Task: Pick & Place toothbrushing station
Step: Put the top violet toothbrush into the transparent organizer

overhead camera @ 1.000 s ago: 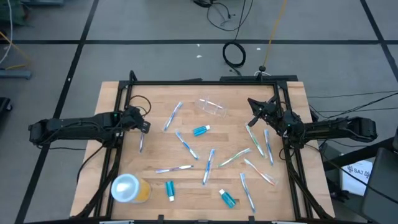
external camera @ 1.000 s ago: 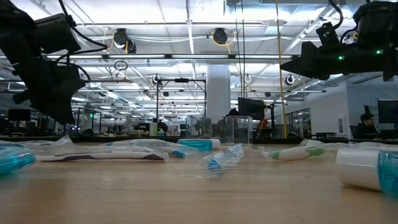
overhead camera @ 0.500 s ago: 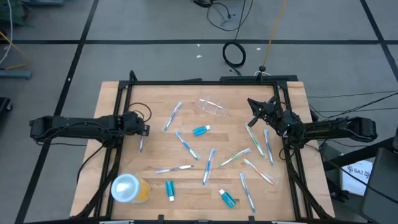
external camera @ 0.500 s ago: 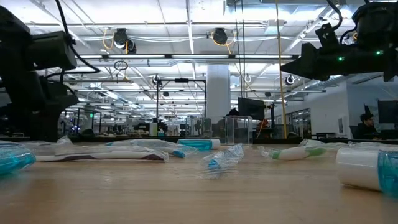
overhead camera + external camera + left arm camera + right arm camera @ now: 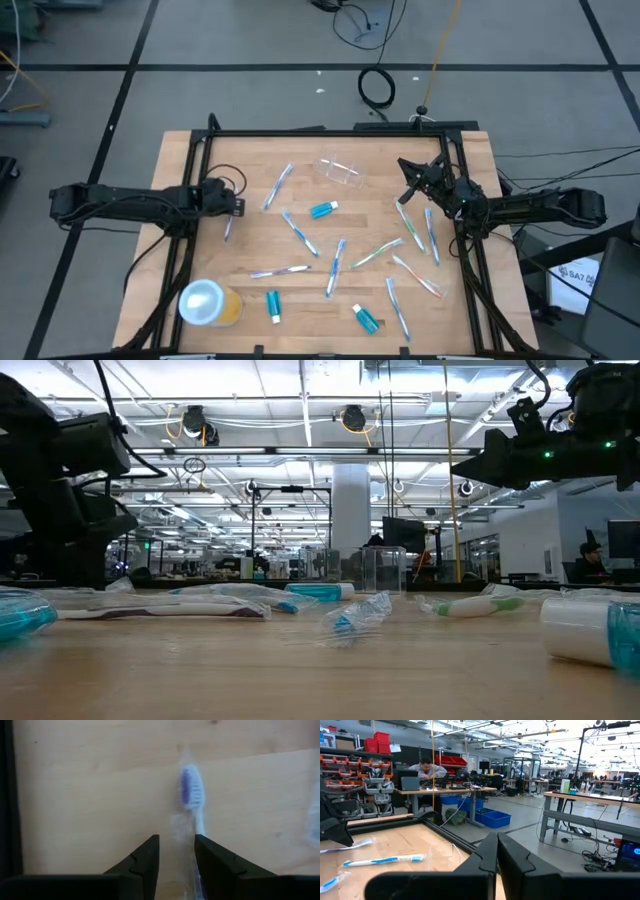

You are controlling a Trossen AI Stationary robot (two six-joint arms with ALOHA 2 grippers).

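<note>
High view — pale wooden table point(image 5: 330, 300), grey tiled floor point(image 5: 250, 40) around.

Ten toothbrushes point(image 5: 299, 233), three tubes point(image 5: 323, 210), two cups point(image 5: 340, 172)

wrapped toothbrush point(image 5: 191, 815) handle cut off at frame edge behind left end effector point(image 5: 176, 851), wrapper blurred

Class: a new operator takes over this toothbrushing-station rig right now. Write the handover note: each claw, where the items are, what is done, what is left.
Left claw: open, low over a wrapped toothbrush near the table's left edge, fingers either side of its handle, not closed on it.
Right claw: shut, empty, waiting at the right side.
Clear cup: upright at the far middle, empty.
Other toothbrushes and three teal tubes lie scattered on the table.
Done: nothing placed.
Left: everything.
</note>
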